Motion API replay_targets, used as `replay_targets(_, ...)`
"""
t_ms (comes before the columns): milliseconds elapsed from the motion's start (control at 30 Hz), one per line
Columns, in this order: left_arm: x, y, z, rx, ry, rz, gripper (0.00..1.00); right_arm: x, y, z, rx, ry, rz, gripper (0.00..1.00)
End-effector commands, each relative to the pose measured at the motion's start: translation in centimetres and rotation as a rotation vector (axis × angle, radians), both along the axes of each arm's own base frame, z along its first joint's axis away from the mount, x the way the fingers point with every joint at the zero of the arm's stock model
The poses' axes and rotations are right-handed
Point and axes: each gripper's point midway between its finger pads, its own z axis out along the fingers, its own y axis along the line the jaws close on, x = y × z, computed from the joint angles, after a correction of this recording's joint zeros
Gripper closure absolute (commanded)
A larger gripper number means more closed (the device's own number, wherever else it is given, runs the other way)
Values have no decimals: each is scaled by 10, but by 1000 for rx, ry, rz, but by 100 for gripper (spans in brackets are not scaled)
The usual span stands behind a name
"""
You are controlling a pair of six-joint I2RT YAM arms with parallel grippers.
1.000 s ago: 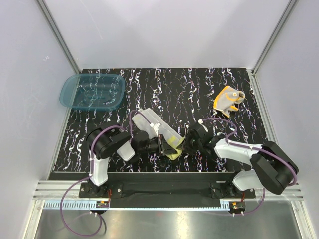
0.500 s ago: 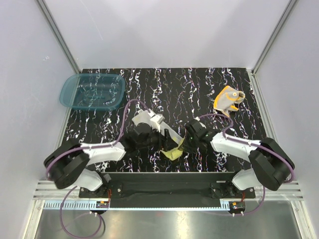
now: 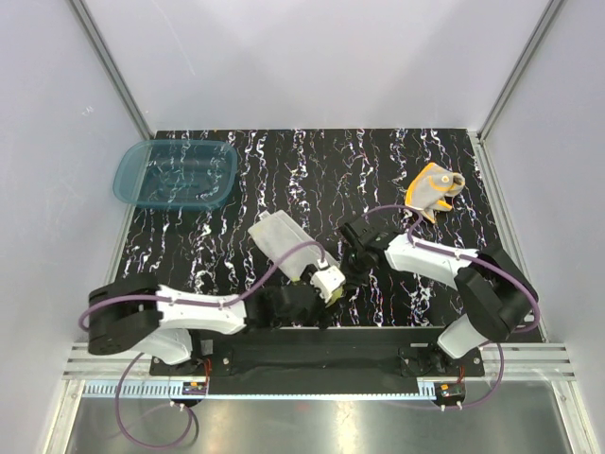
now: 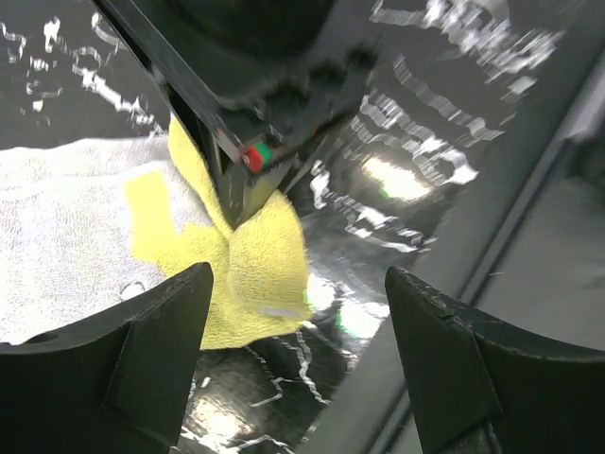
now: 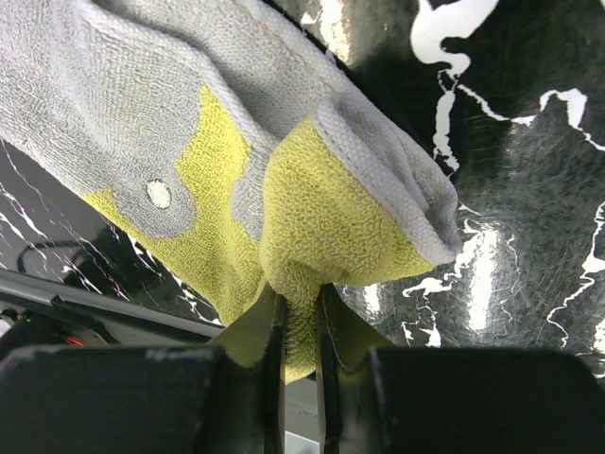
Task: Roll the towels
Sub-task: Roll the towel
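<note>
The pale yellow towel [image 3: 286, 244] lies at the table's near middle, grey side up, and its near corner is lifted. My right gripper [image 3: 342, 274] is shut on that folded yellow corner [image 5: 331, 218], the cloth pinched between its fingers [image 5: 274, 359]. My left gripper [image 3: 312, 301] hangs open just in front of that corner, nothing between its fingertips [image 4: 161, 359], and the yellow towel [image 4: 255, 265] lies beyond them. The orange towel [image 3: 433, 187] sits crumpled at the back right, away from both grippers.
A translucent teal basin [image 3: 175, 173] stands at the back left. The black marbled table [image 3: 321, 170] ends at a metal rail [image 3: 321, 355] close in front of the left gripper. White walls enclose the sides and back.
My left gripper has opened, let go of the yellow towel and drawn back toward the near edge. The right gripper has stayed shut on the corner.
</note>
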Motion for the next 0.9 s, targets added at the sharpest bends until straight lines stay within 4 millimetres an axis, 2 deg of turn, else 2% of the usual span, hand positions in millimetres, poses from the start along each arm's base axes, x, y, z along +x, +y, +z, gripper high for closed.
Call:
replay_targets(0,13,-7,-8,50,-97,40,21,-5,7,9,10,22,73,88)
replay_targets(67,16,-14,-8,47,-93,52,21,-6,7,8,8,29,79,88)
replay_targets(100,16,-14,-19,82,-82,54,22,-7,6,7,2,30,79,88)
replay_targets(133,17,-16,-21,87,-83,56,22,-7,6,7,3,30,83,88)
replay_targets(267,21,-19,-27,100,-86,77,28,-9,6,6,5,42,88,88)
replay_targets(333,22,-18,-25,92,-90,87,30,-10,5,4,5,45,87,88)
replay_targets(533,25,-15,-19,93,-110,97,28,-13,5,0,2,61,93,88)
replay_targets(667,25,-17,-7,60,-121,92,28,-14,2,-2,-9,60,88,88)
replay_targets(767,24,-21,1,40,-126,79,40,-14,0,-2,-14,57,85,88)
replay_targets(800,24,-22,2,36,-126,75,49,-16,0,-3,-17,61,87,88)
replay_targets(867,23,-25,3,33,-124,64,55,-15,1,-2,-12,59,86,88)
